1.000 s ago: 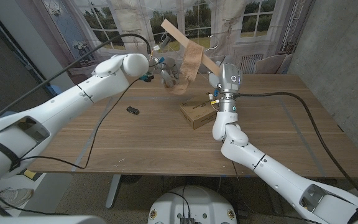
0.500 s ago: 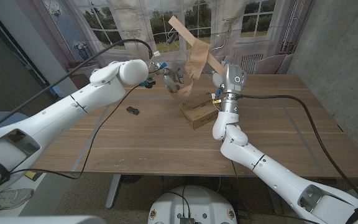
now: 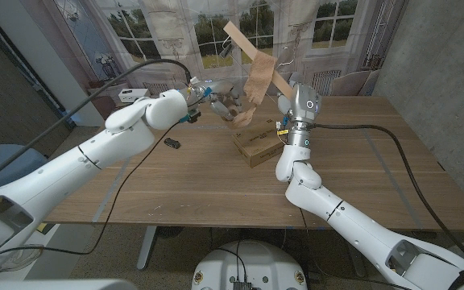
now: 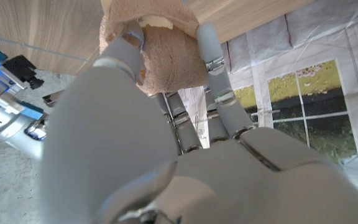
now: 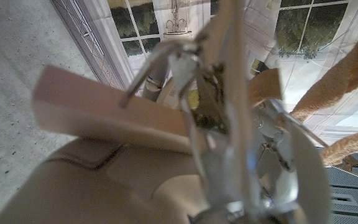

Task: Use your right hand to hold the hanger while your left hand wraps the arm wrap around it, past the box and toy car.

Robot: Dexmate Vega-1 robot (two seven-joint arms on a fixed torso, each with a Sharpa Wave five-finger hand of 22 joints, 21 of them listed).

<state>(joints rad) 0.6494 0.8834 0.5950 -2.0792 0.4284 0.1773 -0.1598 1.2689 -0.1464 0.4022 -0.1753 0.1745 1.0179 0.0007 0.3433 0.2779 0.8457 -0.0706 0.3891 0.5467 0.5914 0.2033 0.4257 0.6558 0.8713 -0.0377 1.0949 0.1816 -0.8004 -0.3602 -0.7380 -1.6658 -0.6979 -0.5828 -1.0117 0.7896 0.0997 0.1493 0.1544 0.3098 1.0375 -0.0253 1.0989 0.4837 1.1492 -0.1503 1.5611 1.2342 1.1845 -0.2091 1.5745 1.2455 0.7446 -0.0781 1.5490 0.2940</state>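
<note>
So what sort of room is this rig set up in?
Probably a lab or test room: a wooden table beside a bare concrete wall, a printed window-scene backdrop hung behind, and loose cables trailing across the tabletop.

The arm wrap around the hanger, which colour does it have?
Light tan brown, the arm wrap shows best in the head view.

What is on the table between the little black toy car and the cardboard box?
Nothing: in the head view the stretch of wood between the toy car and the box is bare. The arm wrap, held by the left hand, hangs above it.
</note>
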